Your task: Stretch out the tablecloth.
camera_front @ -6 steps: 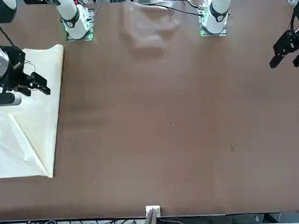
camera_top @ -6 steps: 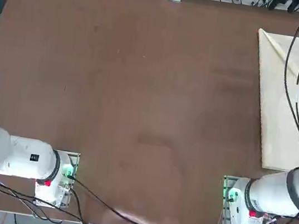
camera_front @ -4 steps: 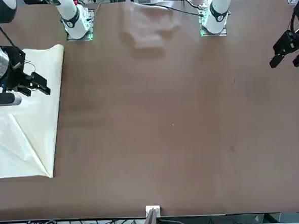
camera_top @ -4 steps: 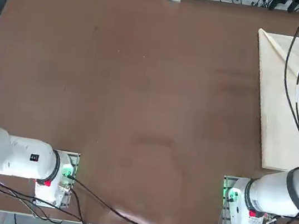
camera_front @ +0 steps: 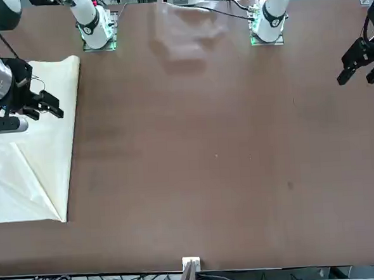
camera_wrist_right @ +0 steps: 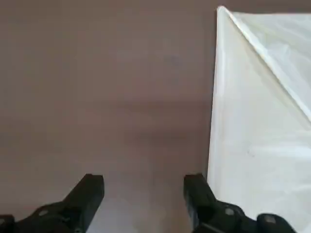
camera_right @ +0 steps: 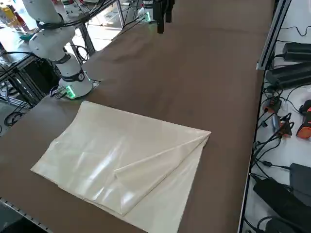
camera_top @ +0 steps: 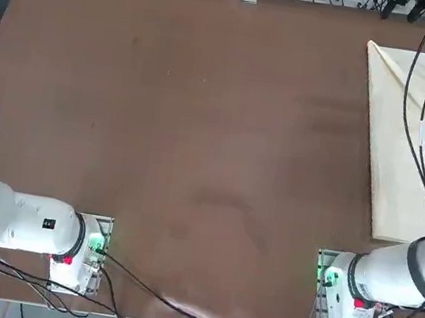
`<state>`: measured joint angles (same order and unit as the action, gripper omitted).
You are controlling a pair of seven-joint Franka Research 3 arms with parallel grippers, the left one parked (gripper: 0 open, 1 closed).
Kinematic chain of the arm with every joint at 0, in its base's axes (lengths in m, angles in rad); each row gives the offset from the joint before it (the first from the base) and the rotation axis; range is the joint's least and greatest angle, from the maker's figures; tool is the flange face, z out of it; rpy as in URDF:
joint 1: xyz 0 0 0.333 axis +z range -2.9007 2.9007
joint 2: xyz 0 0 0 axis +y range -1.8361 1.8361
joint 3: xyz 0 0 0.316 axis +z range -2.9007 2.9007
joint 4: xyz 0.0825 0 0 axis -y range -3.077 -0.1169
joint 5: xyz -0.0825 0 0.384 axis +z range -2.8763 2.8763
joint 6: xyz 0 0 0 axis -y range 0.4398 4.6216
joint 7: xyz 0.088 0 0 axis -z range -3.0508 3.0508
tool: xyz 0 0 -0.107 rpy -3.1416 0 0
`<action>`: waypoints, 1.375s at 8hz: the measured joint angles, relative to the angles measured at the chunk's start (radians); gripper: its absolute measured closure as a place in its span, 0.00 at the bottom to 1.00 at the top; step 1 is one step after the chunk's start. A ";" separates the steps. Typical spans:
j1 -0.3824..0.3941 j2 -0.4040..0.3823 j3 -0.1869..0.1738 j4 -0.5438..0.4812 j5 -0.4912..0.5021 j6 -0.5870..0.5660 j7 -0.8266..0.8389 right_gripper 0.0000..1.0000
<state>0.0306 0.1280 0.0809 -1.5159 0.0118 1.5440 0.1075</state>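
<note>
- Black two-fingered right hand (camera_front: 29,108) hangs above the tabletop with its fingers spread wide and nothing between them; in the wrist view the two fingertips (camera_wrist_right: 197,191) stand well apart over bare wood, just beside the long inner edge of the cloth.
- From the front view the hand sits over the inner part of the cloth, near the end that lies towards the arm's base, and it does not appear to touch the fabric.
- Large cream-beige tablecloth of thin cloth (camera_top: 417,157) lies flat on the brown wooden tabletop (camera_top: 201,125), at the robot's right side, with its outer part running off the overhead picture's right edge.
- Cloth is folded rather than spread: a corner flap is turned back over the sheet, making a straight diagonal crease (camera_right: 160,153) that runs from the far inner corner across the surface.
- Soft creases and a slight sheen show on the tablecloth in the right side view, and its edges are straight.
- Black cables (camera_top: 415,117) from the right arm hang across the cloth in the overhead view.
- White base of the right arm (camera_top: 340,294) stands near the tabletop's near edge, close to the near end of the tablecloth.
</note>
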 joint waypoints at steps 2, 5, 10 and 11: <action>-0.003 0.009 0.000 -0.031 0.000 -0.028 0.000 0.00; -0.041 -0.002 -0.004 -0.117 -0.006 0.000 -0.022 0.00; -0.163 -0.215 -0.006 -0.618 -0.012 0.404 -0.295 0.00; -0.205 -0.261 -0.007 -0.704 -0.014 0.447 -0.379 0.00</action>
<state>-0.1742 -0.1331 0.0738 -2.2201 -0.0021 1.9906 -0.2717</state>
